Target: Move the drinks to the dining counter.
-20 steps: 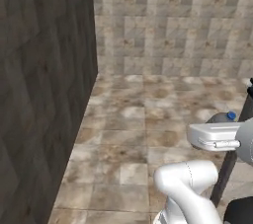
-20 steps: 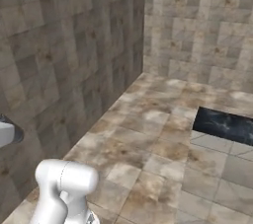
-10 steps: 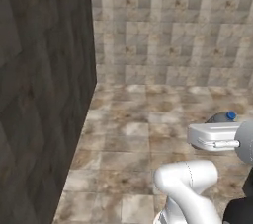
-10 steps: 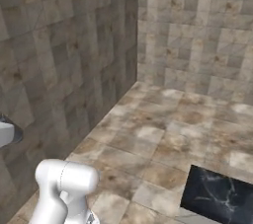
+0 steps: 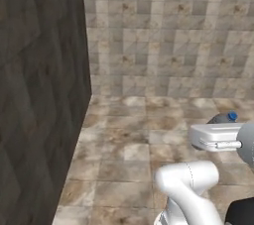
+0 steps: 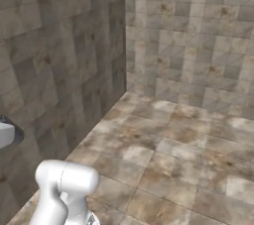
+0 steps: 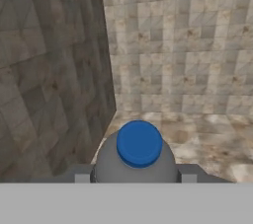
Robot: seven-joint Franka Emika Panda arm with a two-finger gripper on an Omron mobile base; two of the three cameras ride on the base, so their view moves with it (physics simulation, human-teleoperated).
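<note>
The bottle (image 7: 136, 161) at the hand view's bottom centre has a bright blue cap (image 7: 139, 143) over a clear grey-looking body. Mottled beige-and-brown stone tiles cover the floor (image 5: 134, 154) and back wall (image 5: 168, 30); the left wall (image 5: 34, 95) is darker grey-brown tile.

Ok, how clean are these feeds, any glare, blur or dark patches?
Left base view: soft, no glare; wall at left dark. Right base view: evenly lit, floor slightly blurred. Hand view: bottle close in the tool, cap sharp enough, flat light, no hard shadows.
</note>
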